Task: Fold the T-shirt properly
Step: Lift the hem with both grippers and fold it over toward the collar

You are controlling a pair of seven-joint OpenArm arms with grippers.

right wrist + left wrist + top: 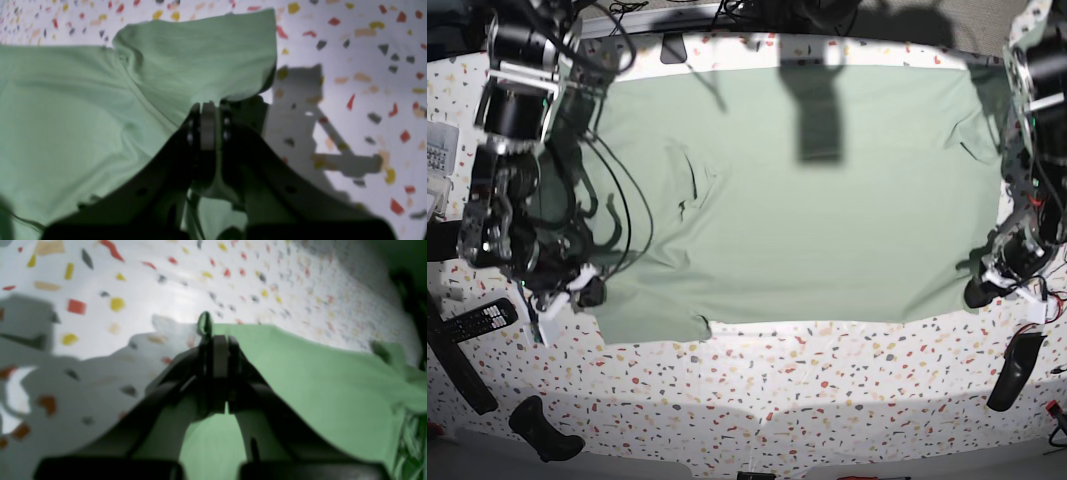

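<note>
One T-shirt [807,200], two end effectors clamped

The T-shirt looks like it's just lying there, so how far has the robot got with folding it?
Done: the T-shirt lies on the speckled table, with its far side folded in. In hand: the left gripper is shut on one edge of the cloth, and the right gripper is shut on the opposite edge near a sleeve, lifting it slightly. Left: the near side's fold, now under way, and the folds after it, so the job looks to be past its first fold.
</note>
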